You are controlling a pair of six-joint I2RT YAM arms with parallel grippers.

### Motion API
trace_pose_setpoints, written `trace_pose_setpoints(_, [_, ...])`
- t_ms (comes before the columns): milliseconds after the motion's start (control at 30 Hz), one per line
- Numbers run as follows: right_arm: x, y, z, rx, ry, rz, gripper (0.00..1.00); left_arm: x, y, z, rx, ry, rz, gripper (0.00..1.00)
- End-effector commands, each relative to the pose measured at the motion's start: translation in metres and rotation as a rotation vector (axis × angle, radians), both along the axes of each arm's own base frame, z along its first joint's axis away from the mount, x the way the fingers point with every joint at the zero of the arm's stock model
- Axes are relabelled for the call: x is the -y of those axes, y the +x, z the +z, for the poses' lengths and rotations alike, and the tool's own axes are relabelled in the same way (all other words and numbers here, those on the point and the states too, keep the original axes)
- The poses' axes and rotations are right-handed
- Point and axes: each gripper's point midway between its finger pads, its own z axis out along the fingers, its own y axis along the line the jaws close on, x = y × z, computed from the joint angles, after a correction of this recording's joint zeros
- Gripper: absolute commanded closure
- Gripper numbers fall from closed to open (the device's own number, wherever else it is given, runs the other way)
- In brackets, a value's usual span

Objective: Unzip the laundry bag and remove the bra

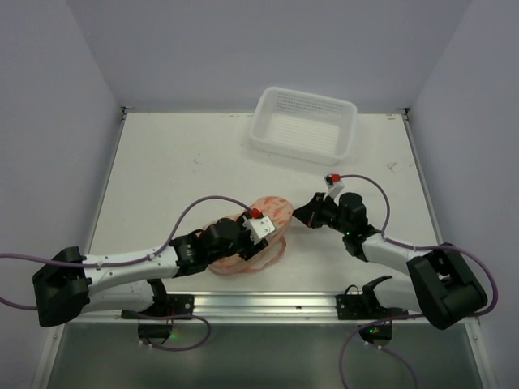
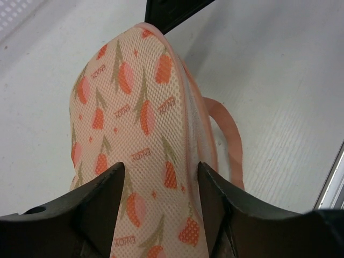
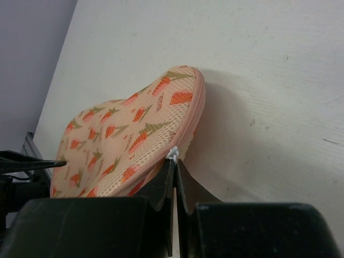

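Overhead view of a white table inside a pale-walled enclosure, with two robot arms reaching in from the near edge toward the middle. The laundry bag, a peach-pink mesh pouch printed with small red-orange wedge shapes on green stems, lies on the table near the centre, toward the near side, between the two arms. The left gripper comes in from the left and sits over the near-left part of the pouch. Its wrist camera shows the two dark fingers spread apart with the printed mesh filling the gap between them, but it is not grasping the body of the pouch. A thin pink strap loop trails from the right edge of the pouch onto the table. The right gripper reaches from the right to the right-hand edge of the pouch. Its fingers are pressed almost together, clenched on a small white zipper pull at the pink zipper edging, and that edge of the pouch is lifted slightly off the table, casting a shadow. How far the zip is opened cannot be made out. A white plastic lattice basket stands on the far right part of the table, well apart from the pouch.
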Motion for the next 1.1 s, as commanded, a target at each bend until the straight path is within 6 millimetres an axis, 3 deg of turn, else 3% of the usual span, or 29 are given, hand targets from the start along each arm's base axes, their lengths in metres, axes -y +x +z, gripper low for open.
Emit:
trace_pose_setpoints(0, [0.000,0.016,0.027,0.094,0.023,-0.024,1.00,0.017,0.003,0.033,0.012,-0.099,-0.003,0.39])
trace_pose_setpoints(200, [0.006,0.019,0.028,0.095,0.016,-0.069,1.00,0.012,0.005,0.065,-0.004,-0.228,0.077,0.34])
trace_pose_setpoints(367, [0.019,0.026,0.012,0.035,0.008,-0.146,1.00,-0.001,0.014,0.066,-0.107,-0.291,0.222,0.28])
trace_pose_setpoints(433, [0.024,0.028,0.009,0.022,0.013,-0.174,1.00,-0.012,0.021,0.057,-0.175,-0.306,0.302,0.29])
trace_pose_setpoints(567, [0.035,0.026,0.007,0.023,0.017,-0.229,1.00,-0.038,0.038,0.038,-0.307,-0.385,0.481,0.49])
trace_pose_setpoints(600, [0.042,0.029,0.006,0.023,0.017,-0.262,1.00,-0.050,0.036,0.020,-0.343,-0.348,0.527,0.50])
trace_pose_setpoints(700, [0.057,0.030,0.007,0.025,0.030,-0.319,1.00,-0.072,0.043,0.002,-0.362,-0.330,0.649,0.51])
trace_pose_setpoints(867, [0.061,0.029,0.011,0.035,0.024,-0.332,1.00,-0.086,0.040,-0.027,-0.399,-0.256,0.739,0.63])
trace_pose_setpoints(967, [0.059,0.027,0.016,0.045,0.037,-0.316,1.00,-0.092,0.038,-0.044,-0.420,-0.212,0.777,0.64])
trace_pose_setpoints(1067, [0.053,0.021,0.022,0.073,0.049,-0.267,1.00,-0.094,0.048,-0.054,-0.393,-0.183,0.825,0.63])
